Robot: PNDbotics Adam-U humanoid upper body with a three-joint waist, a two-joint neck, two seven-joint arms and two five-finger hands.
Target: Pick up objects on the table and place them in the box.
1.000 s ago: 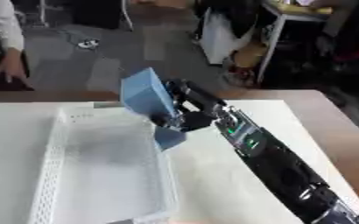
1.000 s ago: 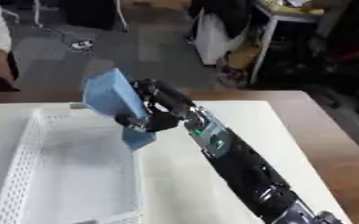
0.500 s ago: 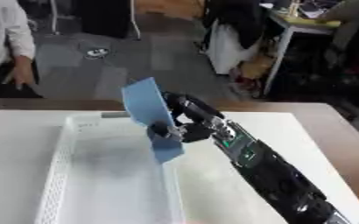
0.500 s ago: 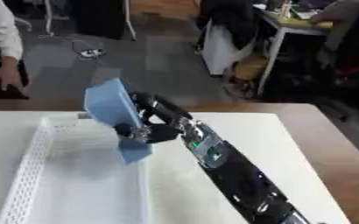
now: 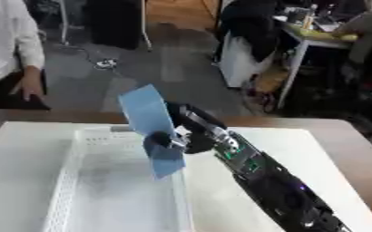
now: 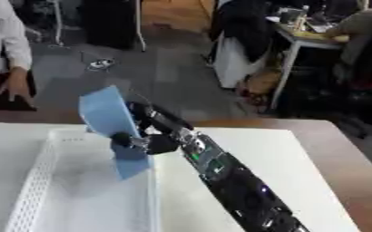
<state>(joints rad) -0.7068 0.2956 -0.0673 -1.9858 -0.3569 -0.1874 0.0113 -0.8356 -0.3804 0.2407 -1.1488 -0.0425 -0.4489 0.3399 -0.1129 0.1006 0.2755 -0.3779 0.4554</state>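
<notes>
A thick light-blue object, rectangular like a block, stands on edge in my right hand, whose fingers are curled around its middle. The hand holds it over the right part of the white perforated box, above the box floor. My right arm runs in from the lower right across the white table. The inside of the box shows nothing else. My left hand is in neither view.
The white table sits on a brown wooden surface that shows at the right and far edges. A person in a white shirt stands beyond the far left edge, touching nothing. Chairs and desks stand in the background.
The camera has tilted, shifting the whole picture. My right hand with the blue object has moved a little left, further over the box, and the object stands more upright.
</notes>
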